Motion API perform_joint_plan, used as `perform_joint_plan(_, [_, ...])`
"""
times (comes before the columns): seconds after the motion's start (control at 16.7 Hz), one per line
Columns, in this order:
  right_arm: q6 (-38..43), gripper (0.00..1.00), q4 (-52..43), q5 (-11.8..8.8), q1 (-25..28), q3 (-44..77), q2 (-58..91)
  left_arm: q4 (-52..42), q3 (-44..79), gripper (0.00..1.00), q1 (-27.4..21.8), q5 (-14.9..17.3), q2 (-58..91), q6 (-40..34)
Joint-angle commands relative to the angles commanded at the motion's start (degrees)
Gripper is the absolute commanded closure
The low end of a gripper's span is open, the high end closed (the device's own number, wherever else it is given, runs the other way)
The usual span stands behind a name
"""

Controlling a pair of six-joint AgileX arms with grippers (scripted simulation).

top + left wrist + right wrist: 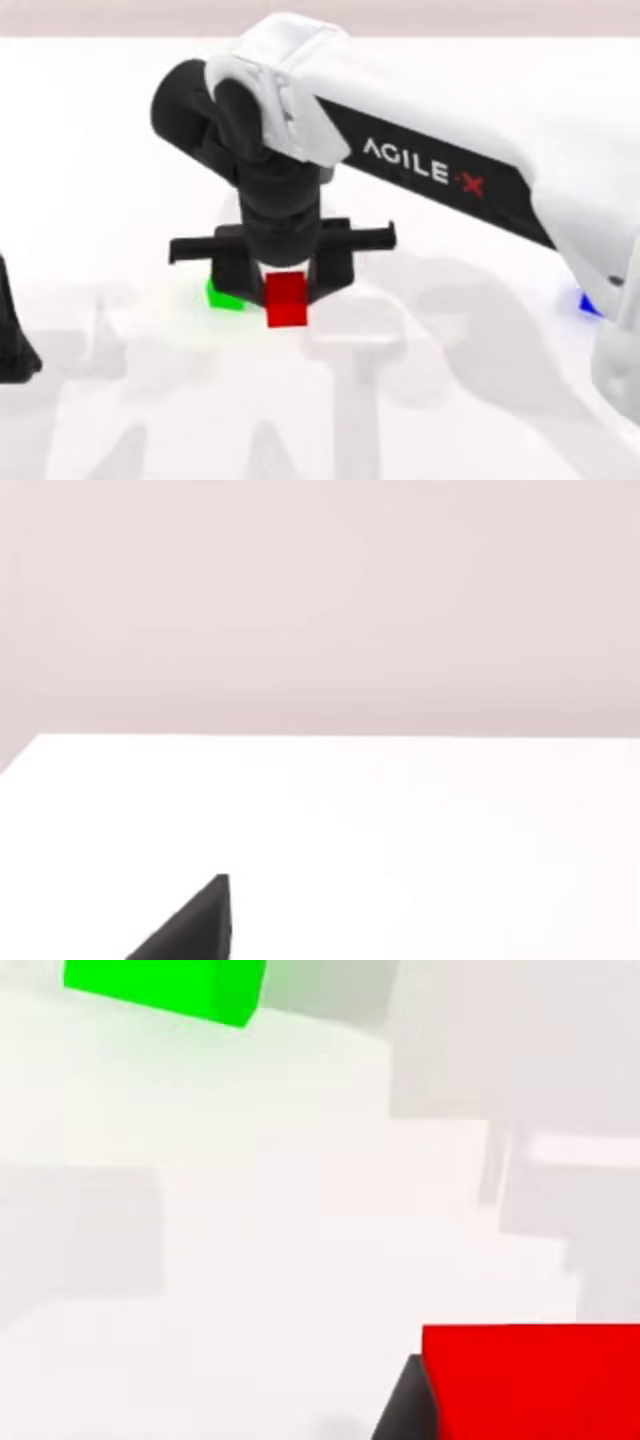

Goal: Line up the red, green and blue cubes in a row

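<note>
Overhead, the white table (120, 120) filled the frame, and across it from the right edge reached the right arm (430, 170), its white link marked AgileX, ending just left of centre. The left arm (12, 340) sat parked at the frame's left edge, only a dark tip (190, 925) showing in its own wrist view, so its fingers could not be judged. The right gripper (287, 290) pointed downward with its dark fingers (232, 270) closed narrowly on the red cube (287, 300), which appeared held rather than resting free. The green cube (222, 297) lay just beside it to the left, partly hidden under the gripper, and in the right wrist view it looked lower than the red one, on the table. The blue cube (588, 303) peeked out at the far right, well apart. To finish this placement well, I judged the red cube should descend squarely, level with green, leaving a small gap, then be released without nudging it.
</note>
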Motion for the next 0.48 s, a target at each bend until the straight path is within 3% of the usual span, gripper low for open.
perform_joint_plan(0.18, [5.9, 1.0, -0.9, 0.3, 3.2, 1.9, 0.2, 0.0, 0.0, 0.0, 0.0, 0.0, 0.0, 0.0])
perform_joint_plan(0.48, [6.8, 1.0, -0.9, 0.2, 3.4, 2.0, 0.0, 0.0, 0.0, 0.0, 0.0, 0.0, 0.0, 0.0])
